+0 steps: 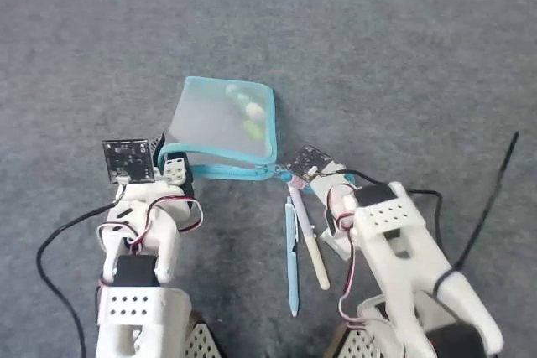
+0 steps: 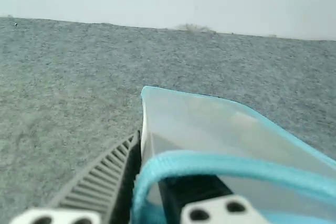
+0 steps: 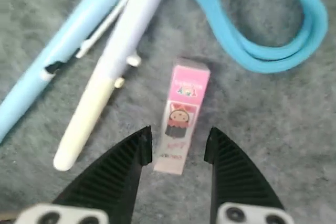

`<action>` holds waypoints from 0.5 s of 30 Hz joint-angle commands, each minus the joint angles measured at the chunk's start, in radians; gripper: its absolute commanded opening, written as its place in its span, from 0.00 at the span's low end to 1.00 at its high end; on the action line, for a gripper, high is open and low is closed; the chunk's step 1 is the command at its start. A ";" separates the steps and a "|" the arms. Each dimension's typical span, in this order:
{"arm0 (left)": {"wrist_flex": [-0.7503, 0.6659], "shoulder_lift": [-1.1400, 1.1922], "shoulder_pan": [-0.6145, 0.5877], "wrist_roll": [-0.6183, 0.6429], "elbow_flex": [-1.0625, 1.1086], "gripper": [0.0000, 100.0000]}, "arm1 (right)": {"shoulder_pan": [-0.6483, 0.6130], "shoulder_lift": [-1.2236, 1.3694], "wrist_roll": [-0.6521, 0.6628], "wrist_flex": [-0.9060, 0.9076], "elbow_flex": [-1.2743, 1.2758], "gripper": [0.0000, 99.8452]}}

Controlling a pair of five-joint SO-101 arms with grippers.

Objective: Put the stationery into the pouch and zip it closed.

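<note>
- White-bodied left gripper point(image 1: 174, 169) pinches the near left corner of the pouch point(image 1: 220, 123), with one finger inside its mouth.
- Translucent and teal-trimmed, the pouch lies mid-table.
- Blue pen point(image 1: 291, 257) and cream pen point(image 1: 312, 249) lie side by side near its zip end.
- Right gripper point(image 3: 178, 136) stands spread, straddling a small pink box point(image 3: 185, 103).

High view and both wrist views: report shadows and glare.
High view: even light, only a soft shadow beside the blue pen. Left wrist view: the pouch looks matte, no glare. Right wrist view: faint shadow beside the pink eraser.
</note>
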 commanded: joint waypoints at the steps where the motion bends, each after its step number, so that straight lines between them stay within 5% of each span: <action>1: -0.041 0.005 -0.008 0.011 -0.016 0.01 | 0.051 0.036 -0.006 -0.035 -0.002 0.16; 7: -0.041 0.005 -0.008 0.011 -0.016 0.01 | 0.059 0.099 -0.006 -0.076 0.028 0.15; 11: -0.041 0.005 -0.008 0.011 -0.016 0.01 | 0.062 0.099 -0.011 -0.077 0.026 0.01; 15: -0.041 0.005 -0.008 0.011 -0.016 0.01 | 0.065 0.090 -0.012 -0.016 0.009 0.00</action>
